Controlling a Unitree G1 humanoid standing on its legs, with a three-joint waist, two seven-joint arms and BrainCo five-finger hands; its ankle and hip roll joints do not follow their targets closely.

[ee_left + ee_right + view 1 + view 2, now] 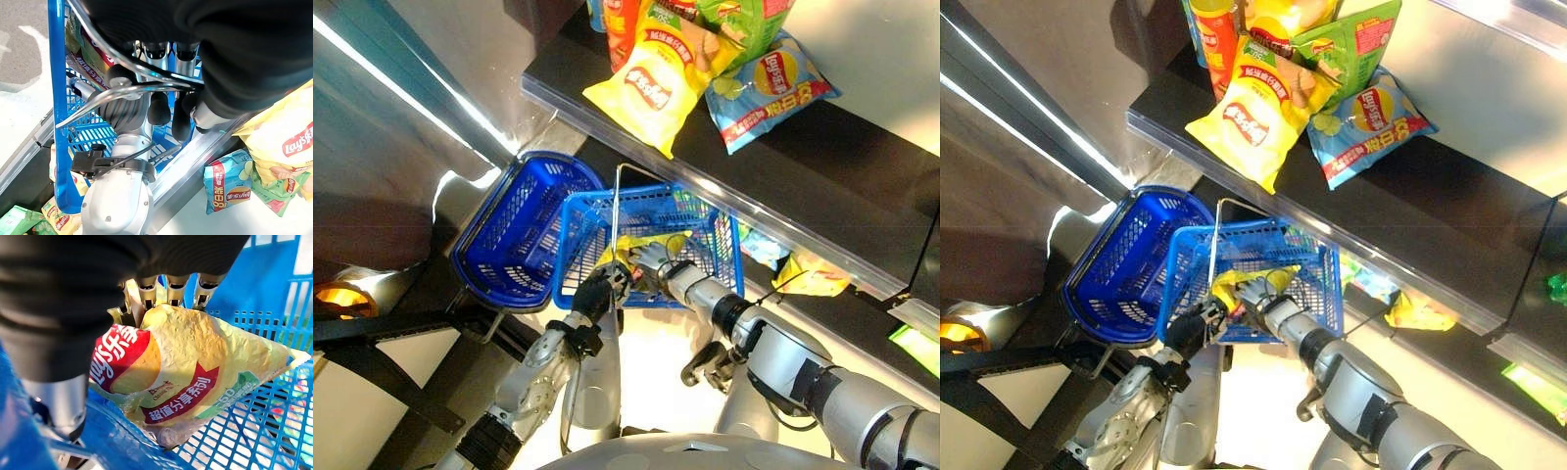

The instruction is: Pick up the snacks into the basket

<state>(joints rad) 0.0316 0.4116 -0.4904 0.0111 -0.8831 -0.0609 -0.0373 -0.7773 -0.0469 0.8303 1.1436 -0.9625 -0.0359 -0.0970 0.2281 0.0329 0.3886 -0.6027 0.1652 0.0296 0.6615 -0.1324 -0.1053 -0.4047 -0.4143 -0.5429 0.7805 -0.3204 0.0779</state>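
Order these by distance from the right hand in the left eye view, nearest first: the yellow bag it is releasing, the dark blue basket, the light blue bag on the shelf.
1. Yellow bag, at the right hand.
2. Dark blue basket, to its left.
3. Light blue bag, on the upper shelf.

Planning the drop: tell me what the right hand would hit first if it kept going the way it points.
Probably the blue basket: the right hand is releasing a yellow chip bag and points into its mesh interior. The bag would likely touch the mesh first, though depth is unclear.
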